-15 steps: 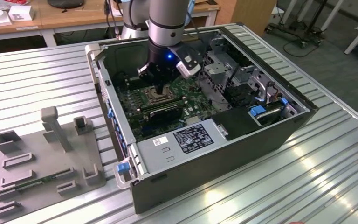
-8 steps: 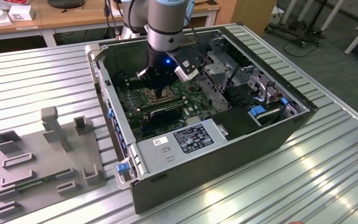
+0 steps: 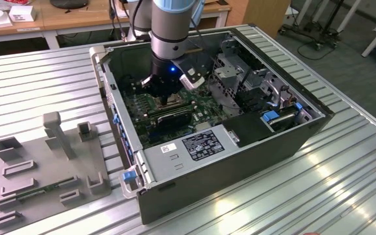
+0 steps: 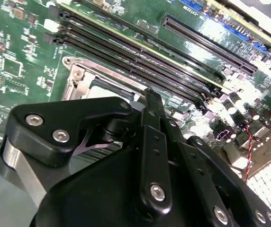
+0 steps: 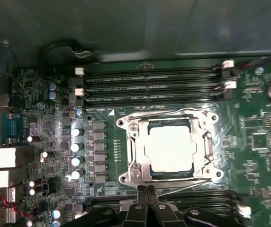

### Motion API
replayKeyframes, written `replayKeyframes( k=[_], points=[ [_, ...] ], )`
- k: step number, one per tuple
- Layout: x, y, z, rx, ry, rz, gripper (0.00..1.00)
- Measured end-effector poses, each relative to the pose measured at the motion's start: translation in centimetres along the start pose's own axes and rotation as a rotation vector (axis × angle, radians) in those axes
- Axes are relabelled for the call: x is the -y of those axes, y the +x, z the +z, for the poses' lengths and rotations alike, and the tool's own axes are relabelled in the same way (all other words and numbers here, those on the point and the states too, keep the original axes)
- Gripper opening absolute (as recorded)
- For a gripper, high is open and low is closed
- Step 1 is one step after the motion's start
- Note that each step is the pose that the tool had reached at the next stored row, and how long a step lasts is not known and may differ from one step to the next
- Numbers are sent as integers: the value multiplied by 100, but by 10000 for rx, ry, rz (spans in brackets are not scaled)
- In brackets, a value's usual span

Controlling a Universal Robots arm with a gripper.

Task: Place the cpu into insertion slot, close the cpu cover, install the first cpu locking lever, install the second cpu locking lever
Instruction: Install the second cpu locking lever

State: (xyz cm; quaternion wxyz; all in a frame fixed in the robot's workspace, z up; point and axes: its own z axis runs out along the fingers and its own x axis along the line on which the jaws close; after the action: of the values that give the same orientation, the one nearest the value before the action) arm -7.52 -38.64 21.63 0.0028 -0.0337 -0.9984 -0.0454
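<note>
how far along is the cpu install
The silvery square cpu sits in the metal-rimmed insertion slot, and the silver frame cpu cover lies closed around it. A thin wire locking lever beside the gripper still stands out at an angle, so the latching looks unfinished.

One open computer case [image 3: 240, 147] holds one green motherboard [image 5: 249, 156], one cpu [image 5: 171, 149], one cover [image 5: 136, 142] and one gripper [image 5: 146, 196].
</note>
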Motion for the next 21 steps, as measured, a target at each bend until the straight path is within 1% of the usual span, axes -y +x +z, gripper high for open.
replayKeyframes(
  k=[9, 13, 21],
  points=[
    [13, 81, 111, 7, 0, -1, 11],
    [14, 91, 124, 13, 2, -3, 11],
    [-2, 110, 162, 100, -7, -9, 11]
  ],
)
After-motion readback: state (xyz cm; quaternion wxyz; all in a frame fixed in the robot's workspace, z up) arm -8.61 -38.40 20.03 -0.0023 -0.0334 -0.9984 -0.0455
